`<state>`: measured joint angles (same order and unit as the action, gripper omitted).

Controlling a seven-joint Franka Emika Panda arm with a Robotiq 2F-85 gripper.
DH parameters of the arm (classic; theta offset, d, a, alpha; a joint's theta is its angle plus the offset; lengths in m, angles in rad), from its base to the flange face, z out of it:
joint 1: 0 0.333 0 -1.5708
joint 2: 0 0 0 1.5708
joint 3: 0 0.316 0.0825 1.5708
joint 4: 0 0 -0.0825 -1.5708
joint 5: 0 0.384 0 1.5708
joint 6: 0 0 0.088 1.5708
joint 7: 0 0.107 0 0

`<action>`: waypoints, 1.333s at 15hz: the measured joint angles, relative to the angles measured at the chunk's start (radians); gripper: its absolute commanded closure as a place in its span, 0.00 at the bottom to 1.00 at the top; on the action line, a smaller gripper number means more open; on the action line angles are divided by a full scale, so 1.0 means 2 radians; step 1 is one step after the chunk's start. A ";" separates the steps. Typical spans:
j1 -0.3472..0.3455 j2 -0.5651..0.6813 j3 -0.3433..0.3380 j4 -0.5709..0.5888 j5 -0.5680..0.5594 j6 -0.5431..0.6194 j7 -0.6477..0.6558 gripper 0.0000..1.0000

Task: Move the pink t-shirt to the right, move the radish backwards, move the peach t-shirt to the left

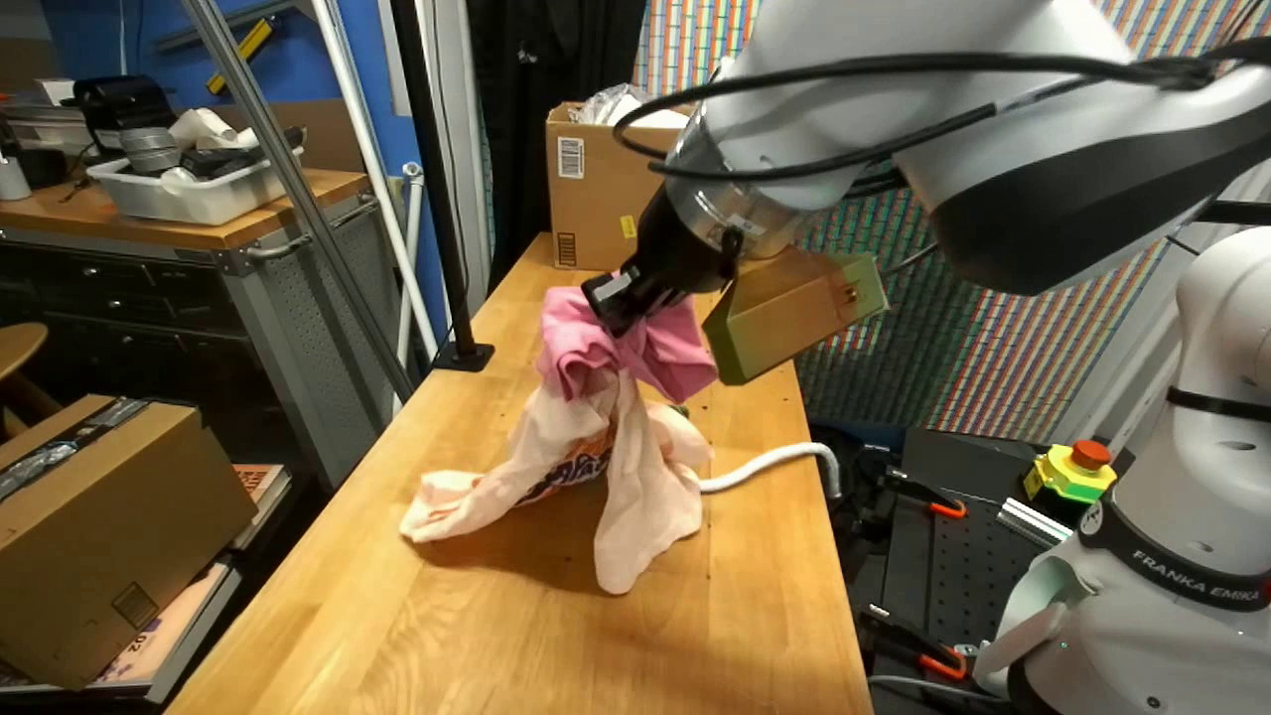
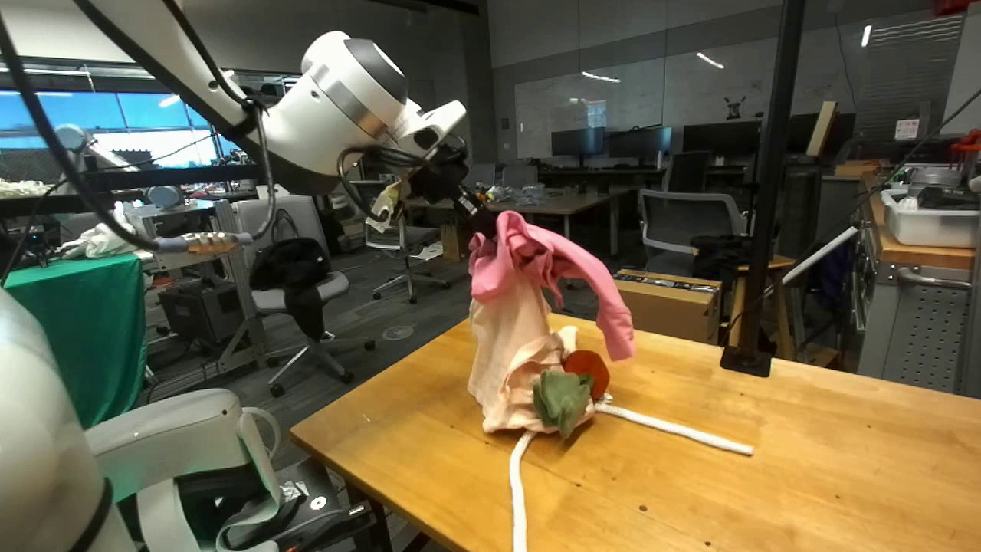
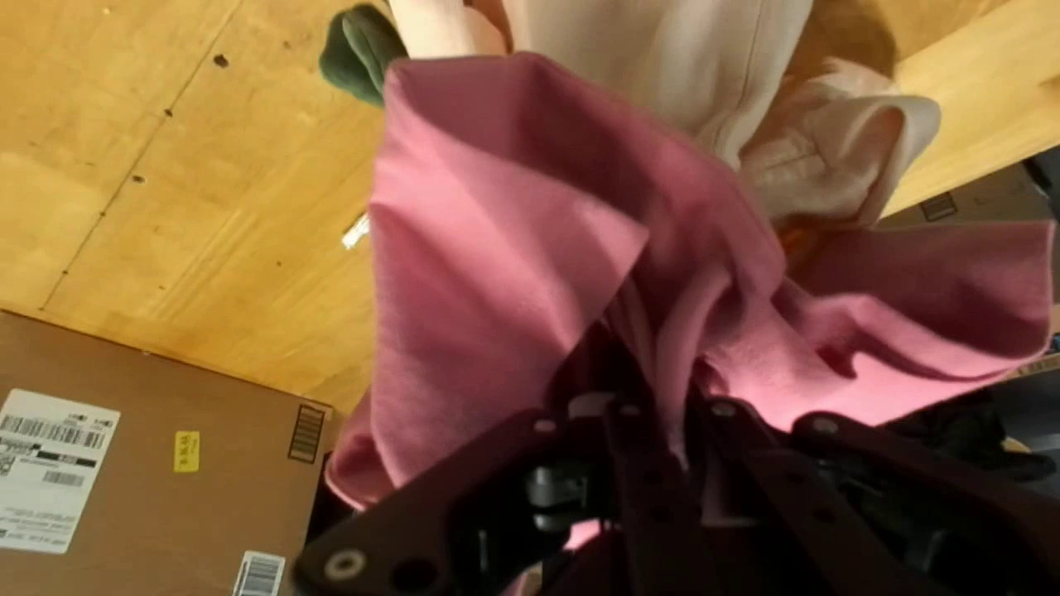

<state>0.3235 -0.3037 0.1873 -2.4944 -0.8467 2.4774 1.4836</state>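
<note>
Now | our claw [image 2: 484, 222] grips pink tee [image 2: 536, 247] | peach tee [image 2: 502, 330] hangs beneath, perhaps snagged | if so, we could drag radish [image 2: 572, 393] toward a counter [image 2: 690, 483] edge

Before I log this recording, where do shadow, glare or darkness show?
In an exterior view, the wooden tabletop lies in shadow beneath the peach t-shirt; in an exterior view, windows look partly washed out; in the wrist view, much of the gripper reads nearly black.
</note>
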 measured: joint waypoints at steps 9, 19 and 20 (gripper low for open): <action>-0.060 -0.051 0.028 -0.001 -0.002 -0.035 -0.053 0.94; -0.063 -0.037 0.025 0.001 0.107 0.062 -0.164 0.94; -0.063 -0.032 0.025 -0.001 0.133 0.076 -0.186 0.94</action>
<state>0.1978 -0.3679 0.2371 -2.4970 -0.5803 2.6285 1.1109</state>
